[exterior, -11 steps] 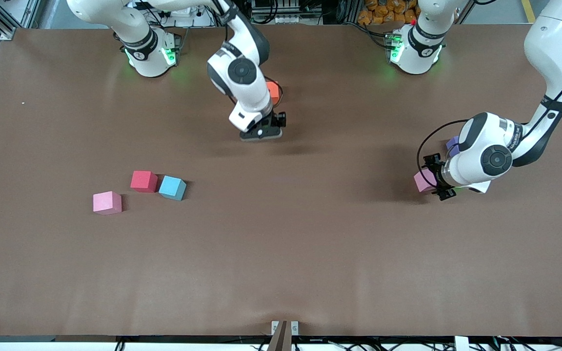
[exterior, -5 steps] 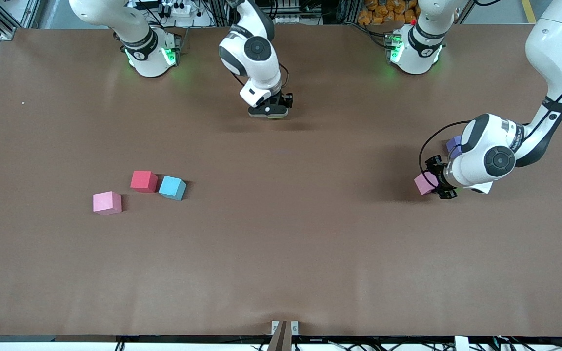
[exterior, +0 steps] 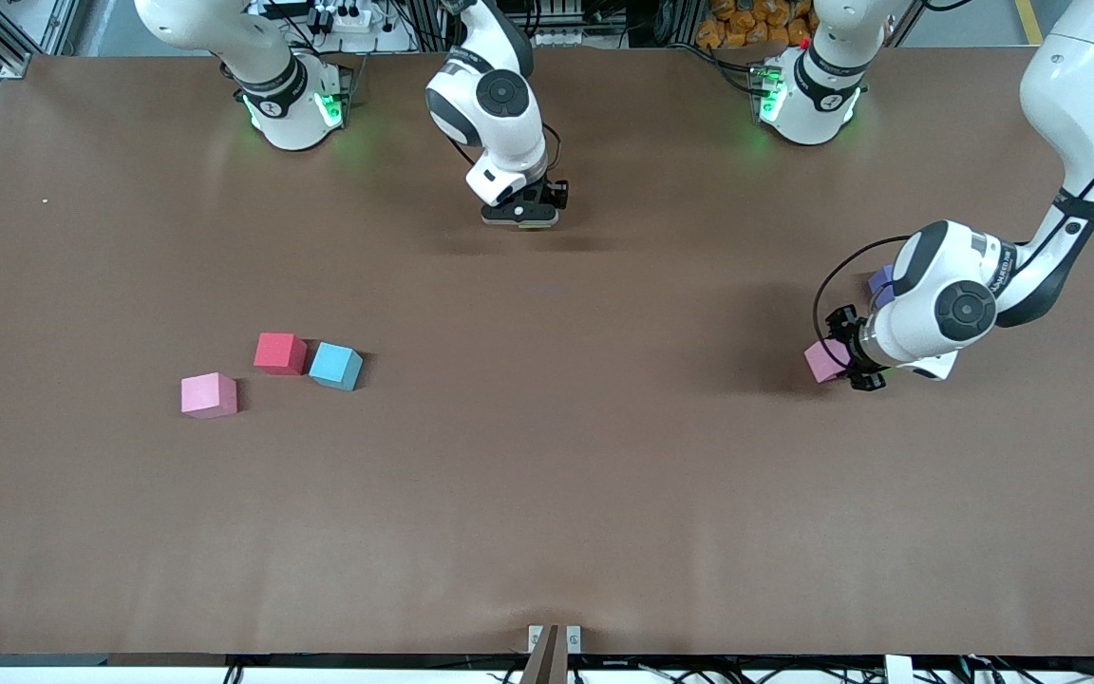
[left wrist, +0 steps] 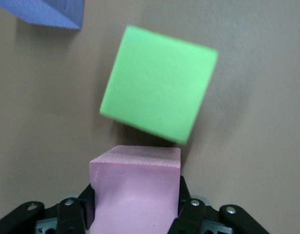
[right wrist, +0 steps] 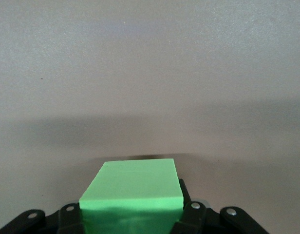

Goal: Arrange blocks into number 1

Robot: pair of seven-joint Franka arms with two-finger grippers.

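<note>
My left gripper (exterior: 846,359) (left wrist: 135,200) is shut on a pink block (exterior: 822,361) (left wrist: 135,187), low over the table at the left arm's end. Just past it a green block (left wrist: 157,95) lies on the table, with a purple block (exterior: 881,279) (left wrist: 52,12) beside that one. My right gripper (exterior: 520,217) (right wrist: 130,209) is shut on another green block (right wrist: 133,190), close above the table not far from the right arm's base. The orange block is hidden by the right arm. A second pink block (exterior: 209,394), a red block (exterior: 280,352) and a light blue block (exterior: 335,366) lie together toward the right arm's end.
The brown table (exterior: 547,456) is bare across its middle and along the edge nearest the front camera. Both arm bases (exterior: 291,104) (exterior: 808,95) stand at the edge farthest from that camera.
My right gripper with the green block has moved toward the right arm's base, and the arm now covers the orange block. The left gripper with the pink block has shifted only slightly.
</note>
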